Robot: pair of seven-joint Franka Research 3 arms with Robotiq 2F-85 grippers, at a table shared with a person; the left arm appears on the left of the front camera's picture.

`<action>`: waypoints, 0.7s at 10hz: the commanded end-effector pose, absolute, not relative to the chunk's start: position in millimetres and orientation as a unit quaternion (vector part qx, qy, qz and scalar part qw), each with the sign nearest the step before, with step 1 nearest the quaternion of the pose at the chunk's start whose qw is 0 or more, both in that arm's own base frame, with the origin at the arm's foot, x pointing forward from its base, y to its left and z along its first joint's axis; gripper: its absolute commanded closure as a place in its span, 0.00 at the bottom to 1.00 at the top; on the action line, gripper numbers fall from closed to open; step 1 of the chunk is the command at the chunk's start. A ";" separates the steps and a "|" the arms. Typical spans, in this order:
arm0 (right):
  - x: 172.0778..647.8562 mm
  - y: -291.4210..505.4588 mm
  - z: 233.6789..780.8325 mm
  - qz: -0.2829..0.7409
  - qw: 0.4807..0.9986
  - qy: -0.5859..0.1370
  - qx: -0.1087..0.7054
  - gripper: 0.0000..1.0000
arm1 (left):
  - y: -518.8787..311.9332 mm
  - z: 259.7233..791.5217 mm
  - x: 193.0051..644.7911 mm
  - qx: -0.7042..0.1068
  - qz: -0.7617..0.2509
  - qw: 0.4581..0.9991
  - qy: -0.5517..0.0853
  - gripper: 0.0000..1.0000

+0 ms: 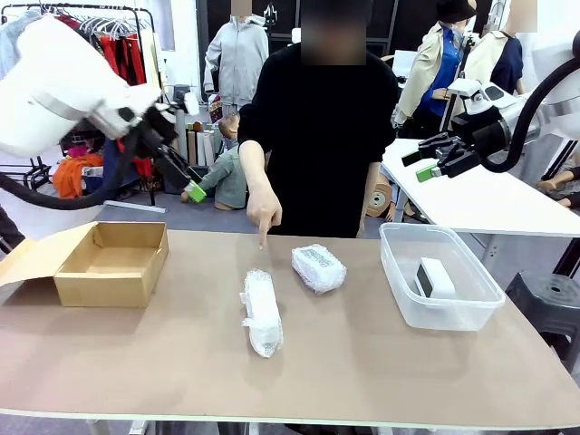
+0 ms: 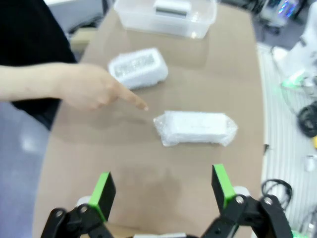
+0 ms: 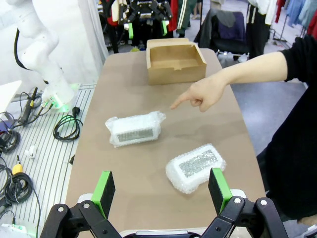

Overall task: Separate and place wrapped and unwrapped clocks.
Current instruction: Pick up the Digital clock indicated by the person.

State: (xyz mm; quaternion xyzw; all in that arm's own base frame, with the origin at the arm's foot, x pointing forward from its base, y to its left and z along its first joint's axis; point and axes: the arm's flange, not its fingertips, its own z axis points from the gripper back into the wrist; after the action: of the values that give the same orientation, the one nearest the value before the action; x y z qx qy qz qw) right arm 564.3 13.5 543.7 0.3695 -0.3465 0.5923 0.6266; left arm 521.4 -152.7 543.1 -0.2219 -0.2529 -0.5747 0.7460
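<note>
- The long bundle (image 1: pixel 261 313) is lying at the centre of the front view, its long axis running near to far. The squat bundle (image 1: pixel 318 267) is sitting just up and right of it, apart.
- The person's hand (image 1: pixel 264 213) is pointing down at the table just beyond the long bundle.
- The left gripper (image 2: pixel 163 191) is hanging wide open and empty. In its wrist view the long bundle is lying mid-frame above the fingers, its long axis parallel to the jaw gap, so a wrist turn is probably needed.
- The right gripper (image 3: pixel 161 191) is hovering equally wide and empty, at the upper right of the front view, above the tub (image 1: pixel 395 272) holding the bare clock (image 1: pixel 435 276).
</note>
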 end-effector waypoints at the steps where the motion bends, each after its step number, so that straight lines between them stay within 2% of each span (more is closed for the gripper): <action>1: 564.3 13.0 544.2 0.593 0.627 -0.347 0.367 0.00 | -181.0 529.5 511.6 -0.137 -0.578 0.781 -0.193 0.00; 2: 564.3 13.0 544.2 0.593 0.627 -0.347 0.367 0.00 | -197.9 523.8 502.8 -0.117 -0.638 0.742 -0.168 0.00; 3: 564.3 13.0 544.2 0.593 0.627 -0.347 0.367 0.00 | -206.5 512.8 501.4 -0.080 -0.658 0.732 -0.159 0.00; 4: 564.3 13.0 544.2 0.593 0.627 -0.347 0.367 0.00 | -215.1 502.3 500.3 -0.076 -0.647 0.745 -0.145 0.00; 6: 564.3 13.0 544.2 0.593 0.627 -0.347 0.367 0.00 | -226.1 496.1 500.7 -0.126 -0.662 0.722 -0.155 0.00; 7: 564.3 13.0 544.2 0.593 0.627 -0.347 0.367 0.00 | -224.3 497.2 495.9 -0.096 -0.661 0.731 -0.140 0.00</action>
State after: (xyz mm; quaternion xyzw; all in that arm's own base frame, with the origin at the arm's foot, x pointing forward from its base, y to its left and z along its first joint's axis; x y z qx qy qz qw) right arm 564.3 13.4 543.6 0.3695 -0.3465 0.5922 0.6267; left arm 496.9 -229.6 489.9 -0.1052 -0.1363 -0.6624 0.7291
